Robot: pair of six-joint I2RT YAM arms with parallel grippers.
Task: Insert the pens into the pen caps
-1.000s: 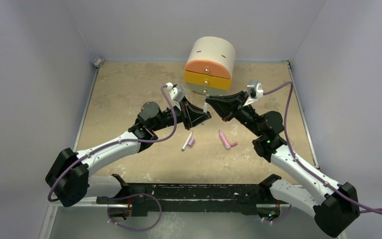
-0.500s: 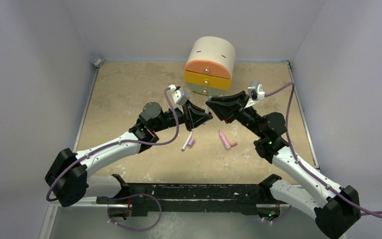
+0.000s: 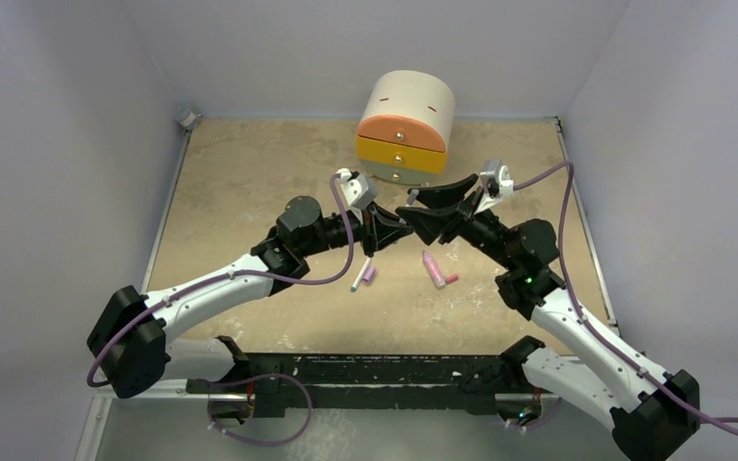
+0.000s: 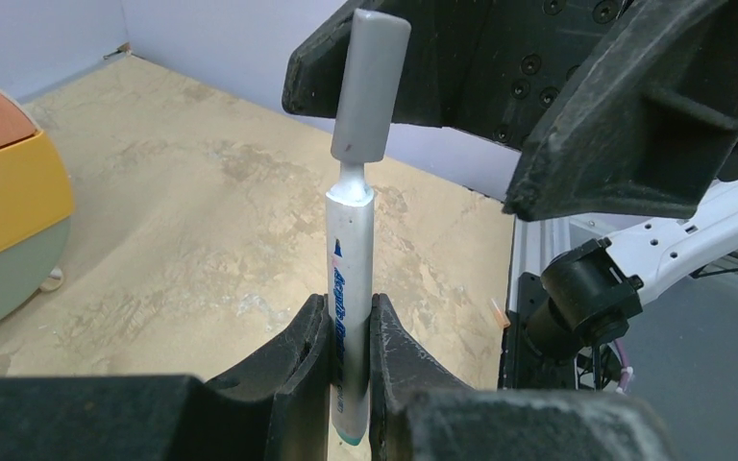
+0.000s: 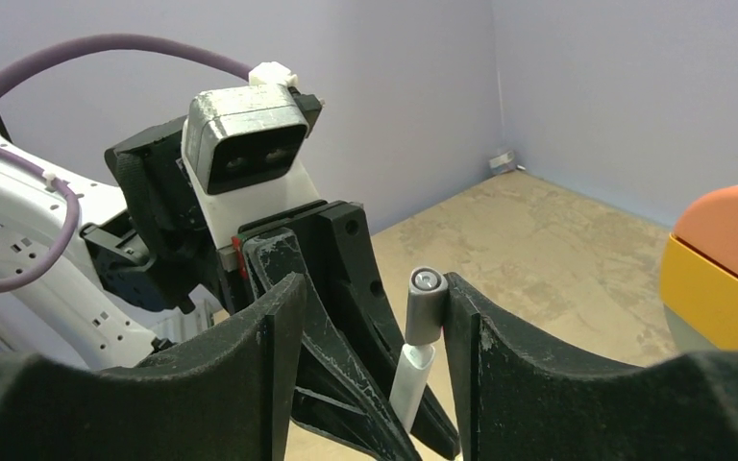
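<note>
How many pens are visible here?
3. A grey-capped pen stands in the left gripper; a white pen lies on the table beside a purple cap; a pink pen lies near it. Others may be hidden.

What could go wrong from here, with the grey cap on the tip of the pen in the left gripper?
The grey cap looks only part-way on: bare neck shows between it and the barrel of the white pen, so it may drop off. The right gripper, jaws open, flanks the cap, one jaw close; pulling away could knock it. The left gripper grips the pen near its teal end, so a sideways push may tilt it.
</note>
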